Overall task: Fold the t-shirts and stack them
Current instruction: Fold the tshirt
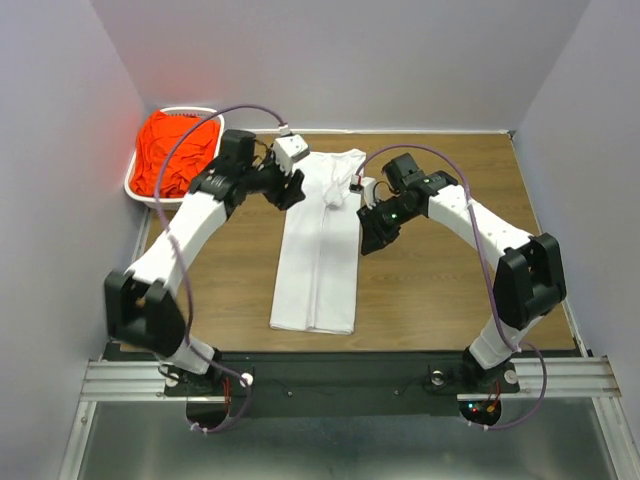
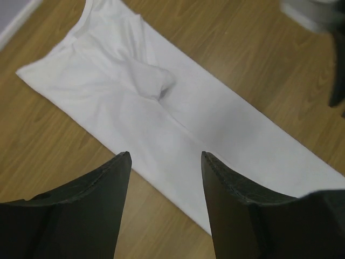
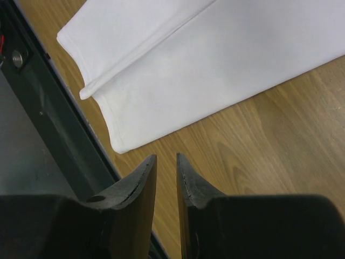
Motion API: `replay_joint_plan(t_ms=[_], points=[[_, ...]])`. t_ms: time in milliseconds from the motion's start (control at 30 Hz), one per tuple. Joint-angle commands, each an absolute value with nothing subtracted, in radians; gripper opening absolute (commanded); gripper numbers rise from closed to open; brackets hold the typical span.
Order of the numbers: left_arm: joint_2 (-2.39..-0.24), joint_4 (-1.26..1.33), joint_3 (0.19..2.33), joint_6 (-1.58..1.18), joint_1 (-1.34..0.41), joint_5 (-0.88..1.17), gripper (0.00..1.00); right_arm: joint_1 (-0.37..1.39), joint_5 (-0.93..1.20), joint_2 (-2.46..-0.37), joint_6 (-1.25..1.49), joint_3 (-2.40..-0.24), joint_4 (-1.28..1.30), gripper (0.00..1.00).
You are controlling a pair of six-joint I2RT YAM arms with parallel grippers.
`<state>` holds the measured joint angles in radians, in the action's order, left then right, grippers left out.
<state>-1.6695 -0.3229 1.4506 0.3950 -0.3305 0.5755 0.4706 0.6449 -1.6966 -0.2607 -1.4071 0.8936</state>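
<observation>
My left claw (image 2: pixel 164 156) hung wide open, empty, above the folded white t-shirt (image 2: pixel 215 124). My right claw (image 3: pixel 166 156) stood barely parted, empty, over the desk (image 3: pixel 269 140).

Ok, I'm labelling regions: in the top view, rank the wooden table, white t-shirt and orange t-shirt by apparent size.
1. wooden table
2. white t-shirt
3. orange t-shirt, bunched in the basket
</observation>
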Motion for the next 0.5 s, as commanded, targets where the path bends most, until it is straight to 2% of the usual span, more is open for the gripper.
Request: replay_joint_plan(t_ms=[0,100,167,233,367,467], points=[[-1.366,-0.401,1.197,0.670,-0.379,0.650,0.66,0.465,0.629,-1.701,-0.207,-1.400,0.831,0.27],[-1.202,-0.513,0.952,0.791,-0.535,0.510,0.64,0.465,0.679,-1.738,-0.163,-1.416,0.815,0.27],[-1.128,-0.528,0.866,0.811,-0.628,0.460,0.64,0.466,0.715,-1.756,-0.158,-1.420,0.815,0.27],[-1.056,-0.574,0.807,0.845,-0.647,0.423,0.62,0.471,0.738,-1.731,-0.198,-1.378,0.815,0.27],[-0.974,-0.626,0.704,0.955,-0.647,0.373,0.62,0.590,0.588,-1.582,-0.337,-1.198,0.789,0.30],[-0.945,-0.588,0.657,0.970,-0.646,0.371,0.62,0.730,0.436,-1.557,-0.361,-1.106,0.709,0.32]])
